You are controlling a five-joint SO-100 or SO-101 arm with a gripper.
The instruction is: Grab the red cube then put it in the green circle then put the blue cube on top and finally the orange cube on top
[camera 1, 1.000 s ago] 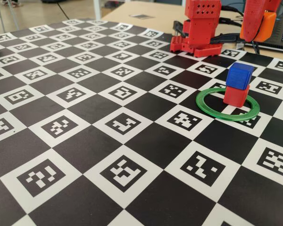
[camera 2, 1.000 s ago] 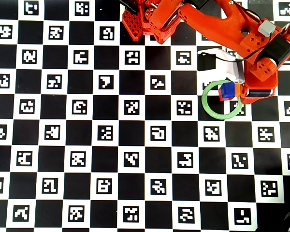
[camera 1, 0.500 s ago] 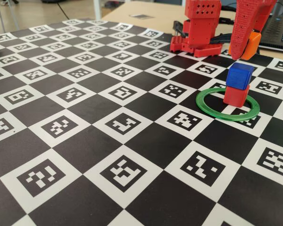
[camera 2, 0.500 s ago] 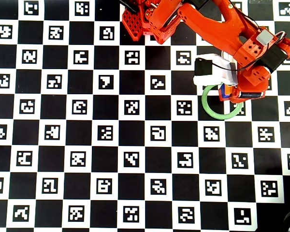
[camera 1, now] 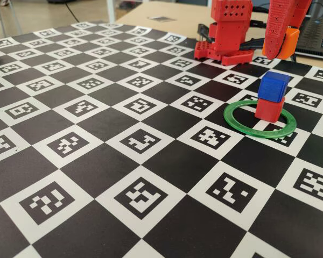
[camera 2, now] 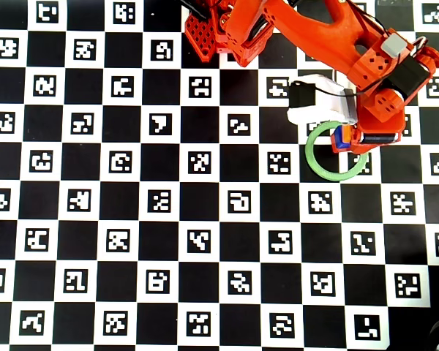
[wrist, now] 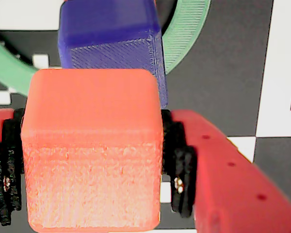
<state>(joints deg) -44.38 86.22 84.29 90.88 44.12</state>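
I saw my fingers (wrist: 94, 194) clenched on the orange cube (wrist: 92, 150), one finger on each side of it. They hung above the worktop (camera 1: 124, 161) in the fixed view, higher than the stack. Below the fingers and a little forward, the blue cube (camera 1: 273, 86) sat on the red cube (camera 1: 269, 109). The red cube stood inside the green circle (camera 1: 242, 128), on the worktop.
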